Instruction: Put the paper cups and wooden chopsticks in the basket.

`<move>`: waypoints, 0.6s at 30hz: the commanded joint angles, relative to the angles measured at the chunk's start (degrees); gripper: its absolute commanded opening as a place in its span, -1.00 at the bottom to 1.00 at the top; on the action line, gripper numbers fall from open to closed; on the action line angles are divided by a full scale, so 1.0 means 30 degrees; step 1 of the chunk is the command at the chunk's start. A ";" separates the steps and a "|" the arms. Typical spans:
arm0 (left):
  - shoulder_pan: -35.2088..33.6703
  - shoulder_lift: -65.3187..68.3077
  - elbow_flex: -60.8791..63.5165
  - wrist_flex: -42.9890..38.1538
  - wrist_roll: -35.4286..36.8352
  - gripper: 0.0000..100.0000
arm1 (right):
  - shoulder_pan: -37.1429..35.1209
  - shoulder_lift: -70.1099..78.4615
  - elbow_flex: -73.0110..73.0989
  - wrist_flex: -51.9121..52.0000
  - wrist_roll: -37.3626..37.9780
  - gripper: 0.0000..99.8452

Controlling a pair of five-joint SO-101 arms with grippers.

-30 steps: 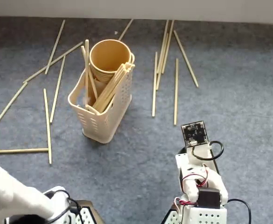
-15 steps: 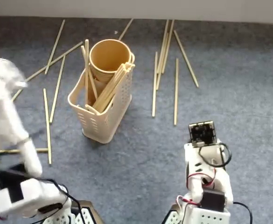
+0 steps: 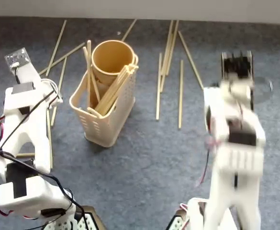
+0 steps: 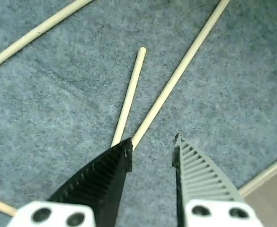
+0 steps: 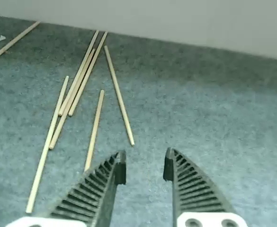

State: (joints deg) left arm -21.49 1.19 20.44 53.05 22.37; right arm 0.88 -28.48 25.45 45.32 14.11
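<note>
**Step in hand.** Collection of the loose wooden chopsticks, judged from the layout. The paper cups (image 3: 112, 57) (apparently nested) stand upright in the far end of the basket (image 3: 112, 125). A bundle of chopsticks (image 3: 115, 88) leans inside it against the cups. The remaining sticks lie scattered on the grey carpet (image 3: 144, 167) on both sides of the basket.

**Left gripper** (image 4: 152, 150). Jaws apart, nothing between them. It hangs low over the carpet on the basket's left. Two sticks converge under its black fingertip: a shorter chopstick (image 4: 129, 94) and a longer chopstick (image 4: 176, 80).

**Right gripper** (image 5: 144, 164). Jaws apart, empty. It is raised over the scatter on the basket's right. A single chopstick (image 5: 94, 128) lies nearest it, with a slanted chopstick (image 5: 118, 92) just beyond.

**Next move, assessed.** The left gripper is the better placed. It needs to straddle one stick crosswise, descend until the tips press into the carpet pile, and close. Since the two sticks nearly meet at the fingertip, a small shift towards the longer one should avoid a double or missed pinch.
</note>
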 commanded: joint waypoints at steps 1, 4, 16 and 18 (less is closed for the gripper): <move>0.0249 -0.0161 -0.0103 -0.0352 0.0293 -0.65 | -0.1099 1.0037 -0.9245 0.0982 -0.1905 -0.72; 0.0220 -0.0132 -0.0132 -0.0381 0.0293 -0.65 | -0.1978 1.5429 -1.5136 0.3297 -0.2755 -0.72; 0.0278 0.0015 -0.0103 -0.0908 0.0234 -0.65 | -0.2593 2.9436 -3.3568 0.8982 -0.2637 -0.67; 0.0278 0.0044 -0.0073 -0.1201 -0.0352 -0.65 | -0.2857 3.0872 -3.5941 0.9597 -0.2608 -0.56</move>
State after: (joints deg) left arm -21.49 1.63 20.44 51.03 22.37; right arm -6.24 61.27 -69.23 71.52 6.20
